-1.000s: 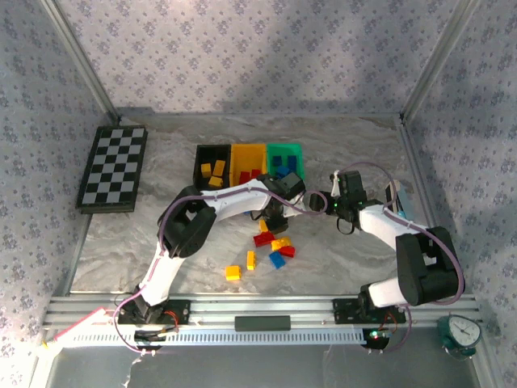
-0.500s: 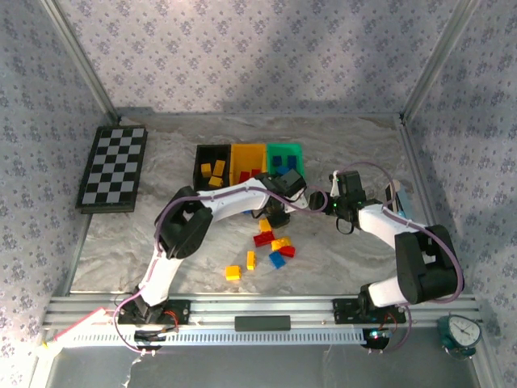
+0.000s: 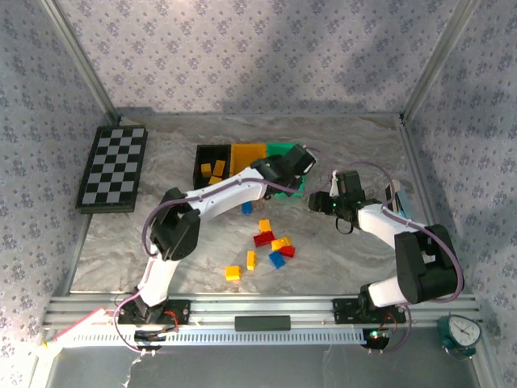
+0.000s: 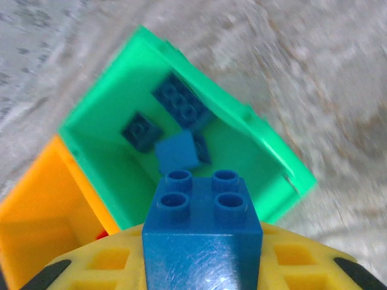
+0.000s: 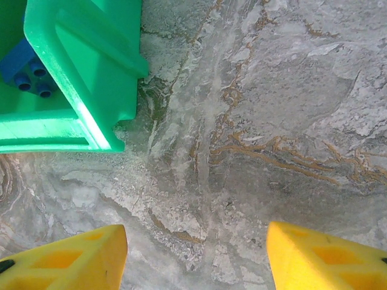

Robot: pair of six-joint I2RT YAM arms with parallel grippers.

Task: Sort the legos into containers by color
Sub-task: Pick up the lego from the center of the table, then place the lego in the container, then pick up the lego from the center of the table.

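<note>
**Handling notes: blue brick held over green bin**

Desk, nearest the arm bases: loose legos lie in a small scatter of red, yellow and blue, several touching. One stray blue brick sits apart, toward the bins.

- Judged light, rigid and hard-shelled. The sides are smooth, so likely slippery under a weak pinch. Not fragile.
- Best hold: across two flat opposite side walls, jaws square to the faces, studs left free.
- Where bricks touch, approach from the free sides, or the neighbour will probably be dragged along.

Right jaws: open and empty. The yellow fingers stand well apart above bare desk, just beside an outer corner of the green bin.

Left jaws: closed on a four-stud held blue brick, studs toward the wrist camera, gripped on its side walls. The top view puts it over the green bin, which lies open ahead of the brick with several blue bricks already inside.

- Colour match is correct.
- A drop should do no harm, but hard plastic may bounce, so a low release looks safer.

Farther along the row: the yellow bin touches the green one. The black bin is at the left end, with yellow bricks in it.
</note>
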